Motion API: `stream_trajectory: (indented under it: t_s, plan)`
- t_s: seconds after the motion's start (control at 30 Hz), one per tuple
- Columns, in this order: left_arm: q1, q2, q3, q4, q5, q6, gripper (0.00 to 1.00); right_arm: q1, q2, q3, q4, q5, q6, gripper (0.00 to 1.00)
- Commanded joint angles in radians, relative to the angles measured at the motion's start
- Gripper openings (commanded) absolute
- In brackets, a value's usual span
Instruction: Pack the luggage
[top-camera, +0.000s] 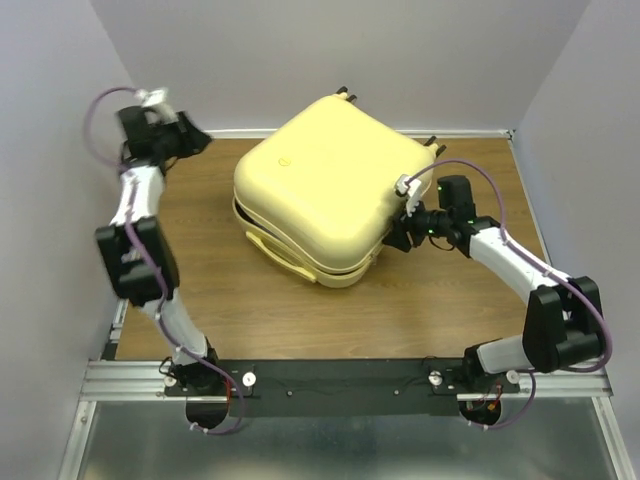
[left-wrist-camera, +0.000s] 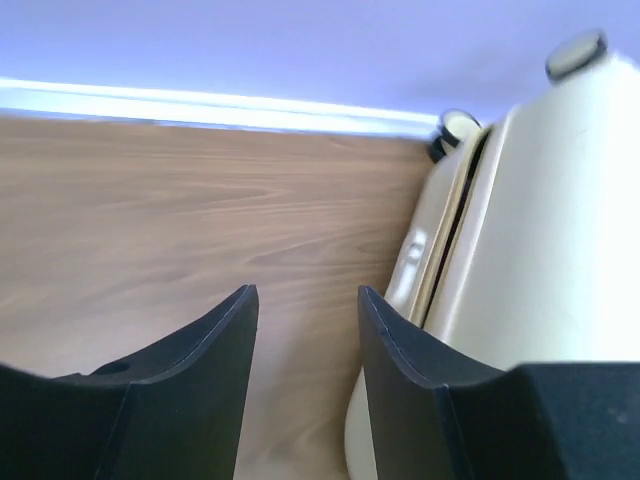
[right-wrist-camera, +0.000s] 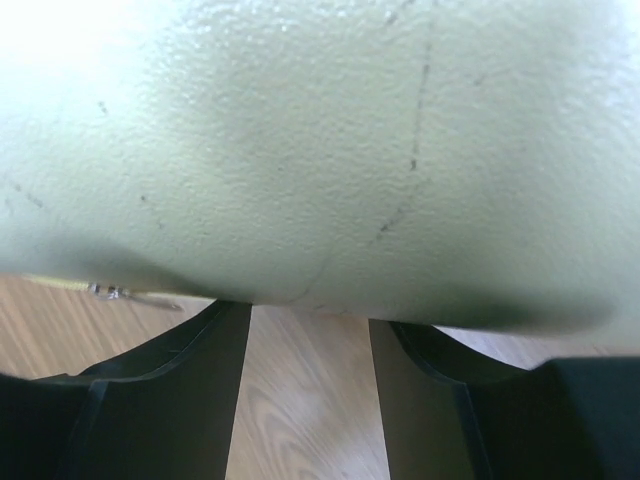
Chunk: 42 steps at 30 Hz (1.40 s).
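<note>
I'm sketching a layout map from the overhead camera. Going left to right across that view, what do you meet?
Left gripper, open, far left → the luggage, lid down, in the middle → right gripper, open, at the luggage's right edge.

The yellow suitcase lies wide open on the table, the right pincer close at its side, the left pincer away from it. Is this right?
Not quite. The luggage lies with its lid down, only a narrow seam showing; the top external view shows it. The right pincer is at its side, the left pincer away.
</note>
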<state>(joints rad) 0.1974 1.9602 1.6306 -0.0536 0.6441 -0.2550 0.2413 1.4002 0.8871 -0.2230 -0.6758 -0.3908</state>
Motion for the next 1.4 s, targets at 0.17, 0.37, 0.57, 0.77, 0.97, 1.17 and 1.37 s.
stream_trajectory:
  t_s: [0.17,0.37,0.57,0.77,0.97,1.17,1.37]
  plan:
    - [0.24,-0.661,-0.679,-0.112,0.007,-0.084,0.51,0.347,0.224,0.12,0.384,0.05,0.208,0.6]
    - [0.243,-0.702,-0.729,-0.25,-0.158,-0.07,0.46,0.414,0.278,0.236,0.41,0.206,0.343,0.69]
    - [0.223,-0.604,-0.689,-0.175,-0.201,-0.079,0.43,0.409,0.025,0.06,0.393,0.413,0.427,0.83]
    - [0.133,-0.428,-0.542,-0.169,-0.222,-0.027,0.45,0.379,-0.193,-0.098,0.32,0.709,0.503,0.96]
    - [0.093,-0.339,-0.471,-0.167,-0.236,-0.046,0.48,0.121,-0.202,-0.169,0.254,0.596,0.589,0.91]
    - [0.091,-0.317,-0.454,-0.16,-0.238,-0.047,0.49,-0.022,-0.051,-0.082,0.26,0.437,0.534,0.83]
    - [0.091,-0.273,-0.43,-0.17,-0.242,-0.027,0.49,-0.085,0.083,0.079,0.275,0.345,0.38,0.83]
